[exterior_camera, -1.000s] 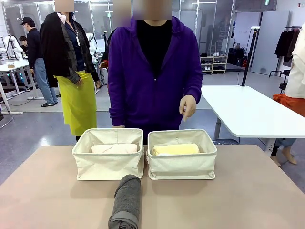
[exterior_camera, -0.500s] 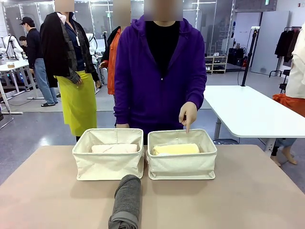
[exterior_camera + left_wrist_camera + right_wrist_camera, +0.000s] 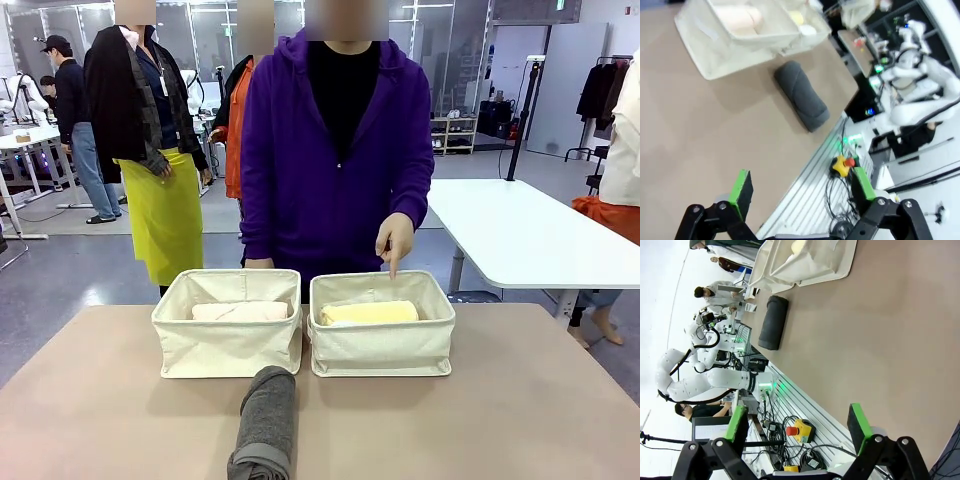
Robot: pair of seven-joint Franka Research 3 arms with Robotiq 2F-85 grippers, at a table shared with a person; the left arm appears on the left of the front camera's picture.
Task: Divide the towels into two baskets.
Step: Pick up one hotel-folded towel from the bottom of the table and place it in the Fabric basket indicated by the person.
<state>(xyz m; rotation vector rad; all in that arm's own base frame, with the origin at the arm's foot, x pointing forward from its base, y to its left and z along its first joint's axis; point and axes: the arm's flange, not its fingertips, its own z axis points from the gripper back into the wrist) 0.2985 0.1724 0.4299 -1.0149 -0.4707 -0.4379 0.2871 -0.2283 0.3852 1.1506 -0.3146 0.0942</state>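
Since a second ago the person's hand (image 3: 395,240) has lowered, finger now pointing into the right basket (image 3: 381,323); left fingers (image 3: 742,192) and right fingers (image 3: 857,421) stand apart, empty; grey towel (image 3: 265,422) lies at the surface's near edge; pink towel (image 3: 240,311) in left basket (image 3: 228,322), yellow towel (image 3: 368,313) in right.

grey towel (image 3: 265,425) near end cut off by front view's bottom edge, pink towel (image 3: 240,311) and yellow towel (image 3: 369,313) lower halves hidden behind basket walls, left basket (image 3: 735,42) cropped at left wrist view's top
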